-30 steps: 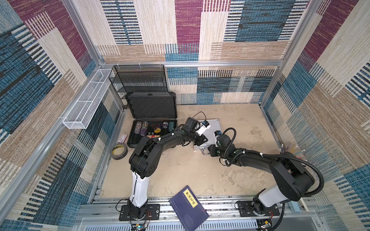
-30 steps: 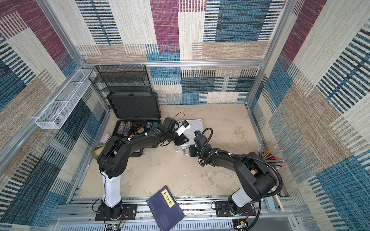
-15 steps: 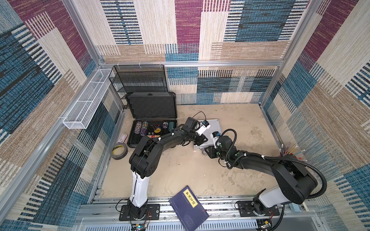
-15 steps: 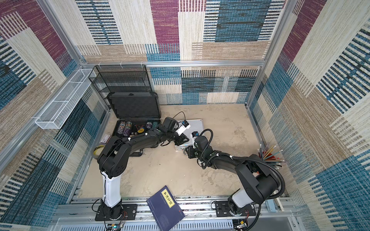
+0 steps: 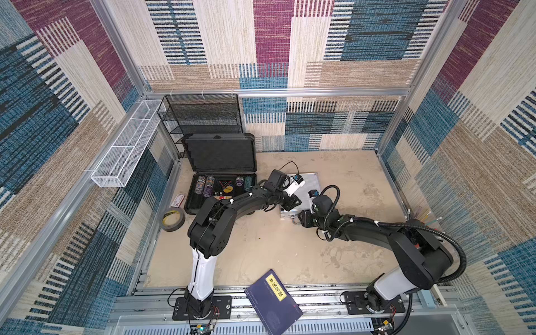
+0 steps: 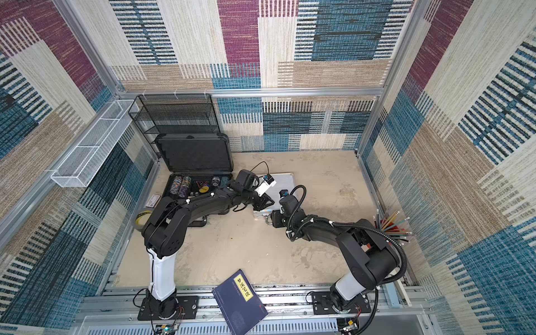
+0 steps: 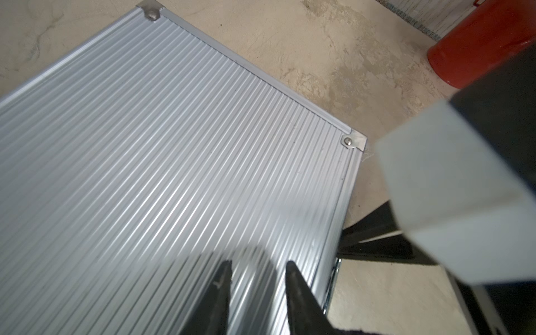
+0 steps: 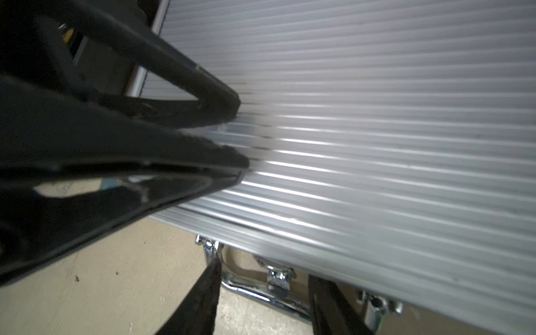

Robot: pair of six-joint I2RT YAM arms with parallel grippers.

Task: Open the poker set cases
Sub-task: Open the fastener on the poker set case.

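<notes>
While the dark grey case (image 5: 220,156) stands open at the back left, its lid upright, the silver case (image 5: 311,181) lies shut and flat just to the right of it. Low over the ribbed lid, near the front edge, the left gripper (image 7: 258,265) has its fingers a little apart and holds nothing. The right gripper (image 8: 264,271) has its fingers spread on either side of the chrome handle (image 8: 249,293).

Silver case (image 7: 174,145) ribbed satin aluminium; handle (image 8: 255,294) glossy chrome.
</notes>
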